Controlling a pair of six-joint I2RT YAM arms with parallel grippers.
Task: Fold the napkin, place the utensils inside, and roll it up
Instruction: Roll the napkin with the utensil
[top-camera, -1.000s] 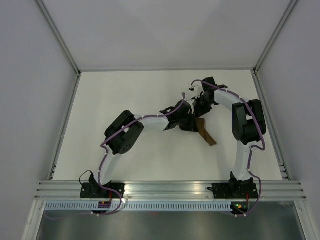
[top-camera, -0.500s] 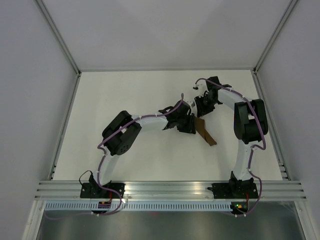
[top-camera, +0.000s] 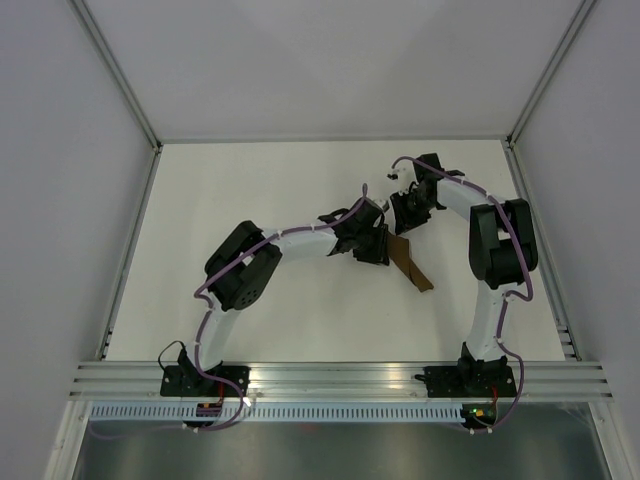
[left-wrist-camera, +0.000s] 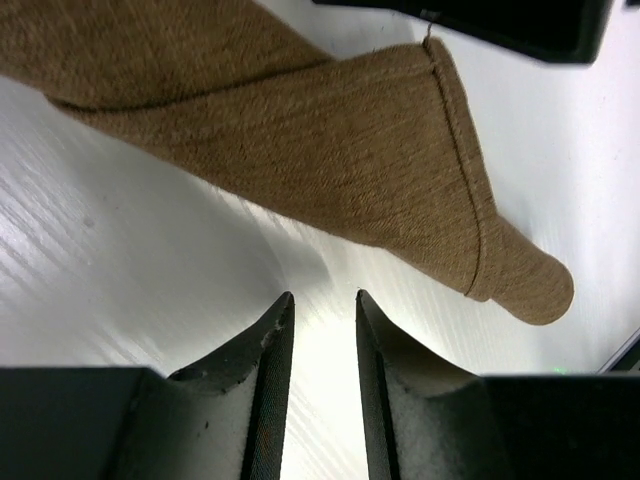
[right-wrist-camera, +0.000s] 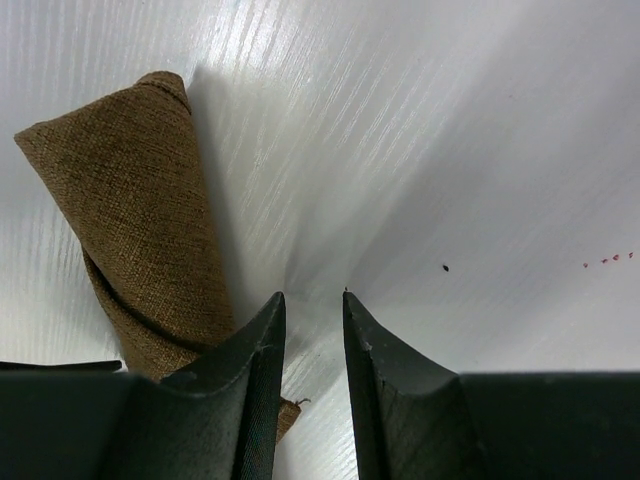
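Fingers on the left arm (left-wrist-camera: 265, 390) are drawn nearly together with only a slim gap, gripping nothing. The right arm's fingers (right-wrist-camera: 395, 390) look the same, almost closed and empty.

Both pairs hang just beside the napkin (top-camera: 412, 268), which lies as a rolled brown tube right of the desk's middle, nearer the right edge than the left and about midway between the far and near edges. One end tapers to a narrow tip and the other is wider, with a hemmed flap lying over the outside. No knife shows in any view, so I cannot tell whether it sits inside.

The main risk seems to be the roll loosening. Nothing pins that outer flap, and thin cloth may spring back. A finger brushing the tube could tip it or unwind a turn. If the knife is inside, a nudge could let it slide out of the wider end onto the bare white desk (top-camera: 250, 190).
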